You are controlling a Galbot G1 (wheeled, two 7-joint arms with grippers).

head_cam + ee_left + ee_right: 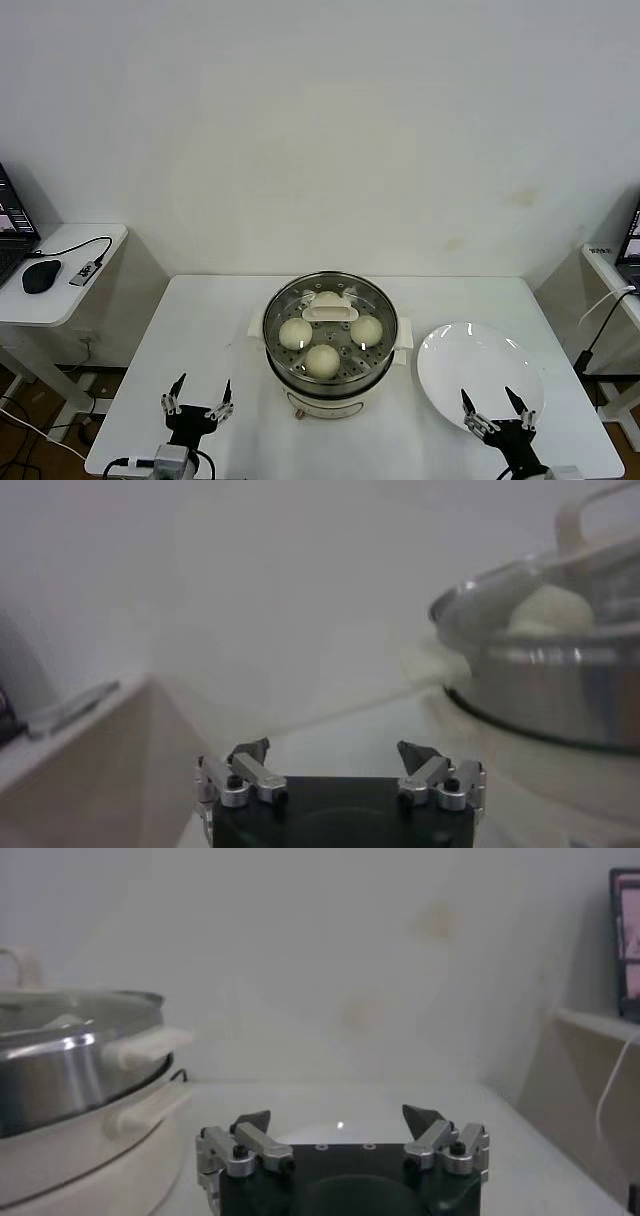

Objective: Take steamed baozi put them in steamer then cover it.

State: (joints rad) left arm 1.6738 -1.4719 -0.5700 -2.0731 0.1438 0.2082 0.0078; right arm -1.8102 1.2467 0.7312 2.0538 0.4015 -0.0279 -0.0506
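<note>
Four baozi [322, 359] sit inside the steamer [330, 345] at the desk's [210, 340] middle, under the cover [329, 306]; a white plate [478, 372] lies just right; left end effector [198, 401] and right end effector [491, 404] hover wide open, empty, near the front edge.

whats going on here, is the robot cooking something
Nothing is being handled right now. The steamer sits mid-table with the glass cover on it and baozi visible inside through the glass. The white plate to its right is empty. The left gripper and the right gripper are both open and empty, raised above the near edge of the table, the right one over the plate's near rim. The loading and covering look done.
</note>
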